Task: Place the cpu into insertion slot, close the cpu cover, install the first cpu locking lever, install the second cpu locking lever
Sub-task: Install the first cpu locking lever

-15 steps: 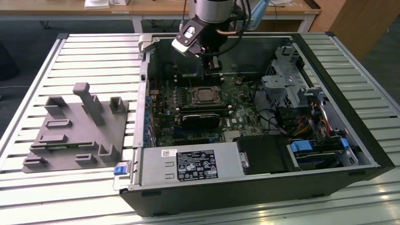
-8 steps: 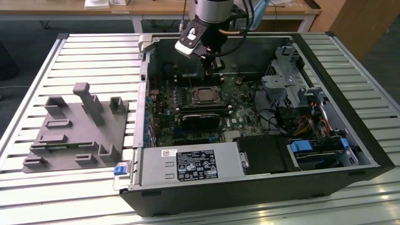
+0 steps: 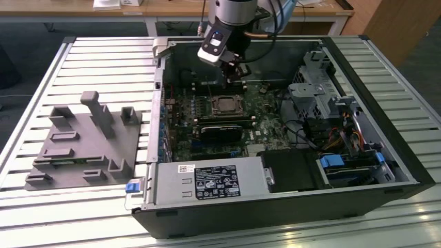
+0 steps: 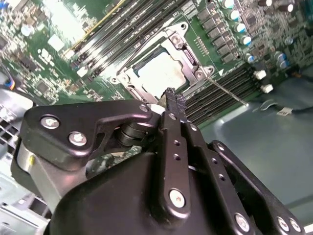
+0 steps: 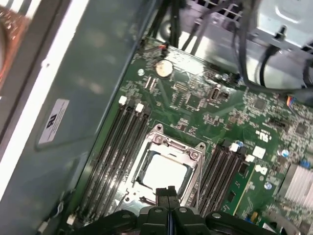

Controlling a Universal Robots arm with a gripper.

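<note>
Fingers (image 4: 173, 104) pressed together, dark pads flush, nothing visible between them. Same reading in the first wrist view: the gripper (image 5: 168, 191) shows only a thin seam down the middle where its fingers meet.

Just beyond the fingertips: the cpu (image 5: 165, 171), pale face up, seated in the insertion slot (image 3: 226, 106). The cpu cover (image 5: 173, 147) lies down around it, silvery frame on all sides, chip showing through the window. In the second wrist view the fingertips overlap the nearest edge of the frame; contact cannot be told there. In the exterior view the gripper (image 3: 238, 78) hangs above the board, apart from the socket.

Off one corner of the cover, to one side of the fingers, a thin silvery lever (image 4: 227, 90) runs out across the neighbouring memory slots (image 4: 215, 93). Whether it is latched cannot be told.

Further out: long black memory slots flank the socket on both sides. All sit on the green motherboard (image 5: 195, 103).

Outermost: the open black computer case (image 3: 289, 209) lies on a slatted table (image 3: 69, 219), with a labelled power supply (image 3: 206, 183) at its near side. A grey fixture (image 3: 76, 144) stands well apart, on the exterior view's left.
</note>
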